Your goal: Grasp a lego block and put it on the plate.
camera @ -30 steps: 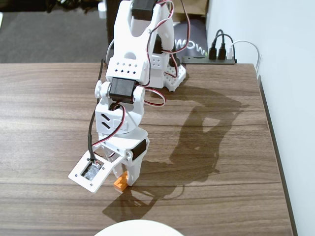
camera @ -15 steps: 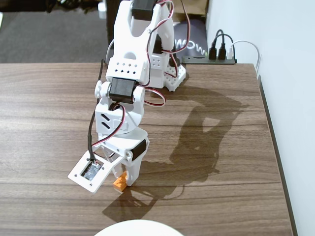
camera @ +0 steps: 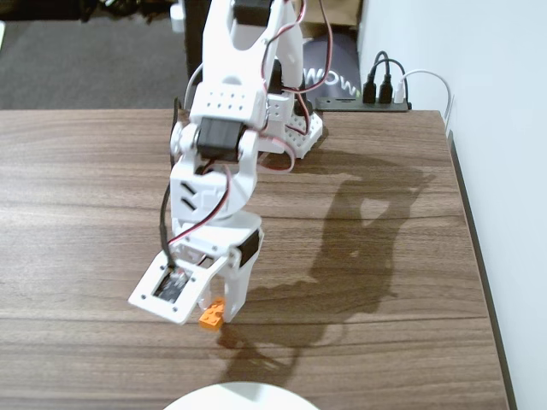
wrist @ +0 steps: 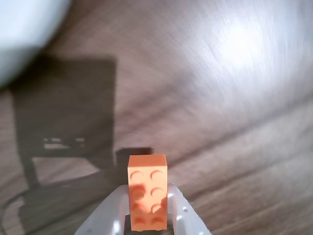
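Note:
The orange lego block [wrist: 147, 191] stands clamped between my white fingers in the wrist view, studs facing the camera, its top end sticking out past the fingertips. In the fixed view the block [camera: 212, 314] shows at the tip of my gripper [camera: 215, 309], just above the wooden table. My gripper [wrist: 146, 196] is shut on it. The white plate [camera: 241, 398] shows only as a rim slice at the bottom edge of the fixed view, a short way in front of the gripper. It appears as a blurred pale patch at the top left of the wrist view [wrist: 24, 34].
The wooden table [camera: 385, 282] spreads around the arm; its right edge runs along a white wall. The arm's base [camera: 291, 128] stands at the table's back edge. A power strip with cables [camera: 376, 94] lies behind it.

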